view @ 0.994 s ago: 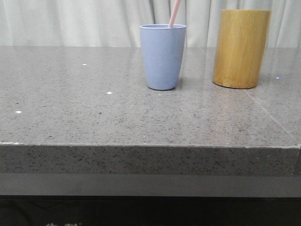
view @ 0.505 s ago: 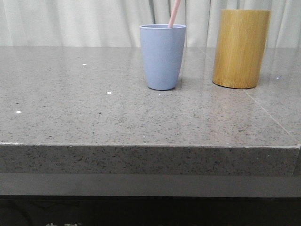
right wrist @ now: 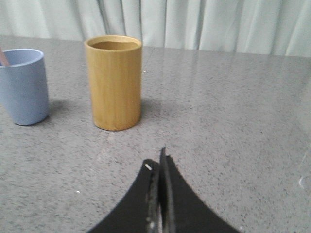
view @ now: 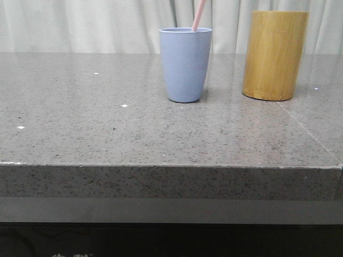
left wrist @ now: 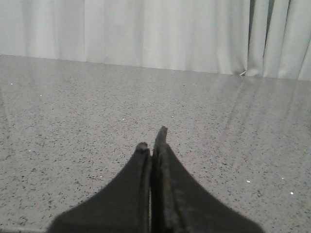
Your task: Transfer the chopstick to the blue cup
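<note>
The pale blue cup (view: 185,64) stands upright on the grey stone table (view: 107,128), centre back. A thin pink chopstick (view: 199,15) sticks up out of it, leaning right; only its upper end shows. In the right wrist view the blue cup (right wrist: 23,86) shows with the chopstick tip (right wrist: 4,57) at its rim. My left gripper (left wrist: 153,141) is shut and empty over bare table. My right gripper (right wrist: 158,158) is shut and empty, short of the bamboo holder. Neither gripper shows in the front view.
A tall yellow-brown bamboo cylinder holder (view: 274,55) stands right of the blue cup, a small gap between them; it also shows in the right wrist view (right wrist: 114,82), its mouth looking empty. White curtains hang behind the table. The table's front edge (view: 171,167) runs across the front view.
</note>
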You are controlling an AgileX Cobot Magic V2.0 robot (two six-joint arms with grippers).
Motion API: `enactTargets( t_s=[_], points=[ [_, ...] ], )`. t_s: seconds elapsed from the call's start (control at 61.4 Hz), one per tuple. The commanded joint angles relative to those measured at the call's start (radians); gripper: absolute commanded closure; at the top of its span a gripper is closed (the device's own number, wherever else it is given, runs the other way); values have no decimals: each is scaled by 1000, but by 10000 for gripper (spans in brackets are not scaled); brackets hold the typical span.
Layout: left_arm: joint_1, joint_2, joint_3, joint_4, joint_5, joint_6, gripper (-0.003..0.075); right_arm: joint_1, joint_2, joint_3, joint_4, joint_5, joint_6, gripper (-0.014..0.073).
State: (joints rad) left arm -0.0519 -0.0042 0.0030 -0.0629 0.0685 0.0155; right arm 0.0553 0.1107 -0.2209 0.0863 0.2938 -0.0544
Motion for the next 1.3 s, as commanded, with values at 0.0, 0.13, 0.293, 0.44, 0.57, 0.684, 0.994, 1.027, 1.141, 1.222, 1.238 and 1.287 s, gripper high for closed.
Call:
enactTargets(
  t_s=[0.0, 0.13, 0.293, 0.44, 0.57, 0.684, 0.994, 1.027, 1.141, 1.222, 1.238, 1.287],
  points=[
    [-1, -22, 13, -3, -81, -8, 739, -11, -48, 83, -8, -207, -3, 661],
    [-1, -22, 13, -3, -81, -8, 739, -11, -112, 221, -8, -333, -2, 661],
    [-1, -22, 13, -3, -81, -8, 739, -11, -143, 240, -8, -325, -2, 661],
    [-1, -22, 13, -3, -81, -8, 739, -9, -143, 244, -8, -335, -2, 661],
    [-1, -22, 13, -3, -81, -8, 739, -9, -142, 244, -8, -335, -2, 661],
    [-1, -22, 13, -3, -81, -8, 739, -9, -142, 244, -8, -335, -2, 661],
    [-1, -22, 13, -3, -81, -8, 739, -9, -142, 244, -8, -362, 54, 661],
    [-1, -22, 13, -3, -81, -8, 739, -9, -142, 244, -8, -368, 77, 661],
    [-1, -22, 13, -3, -81, -8, 739, -11, -142, 244, -11, -374, 87, 661],
    [-1, -22, 13, -3, -81, -8, 739, -16, -142, 244, -18, -365, 87, 661],
    [-1, -22, 13, -3, -81, -8, 739, -17, -142, 244, -19, -364, 87, 661],
    [-1, -22, 13, -3, -81, -8, 739, -18, -142, 244, -21, -362, 87, 661]
  ],
)
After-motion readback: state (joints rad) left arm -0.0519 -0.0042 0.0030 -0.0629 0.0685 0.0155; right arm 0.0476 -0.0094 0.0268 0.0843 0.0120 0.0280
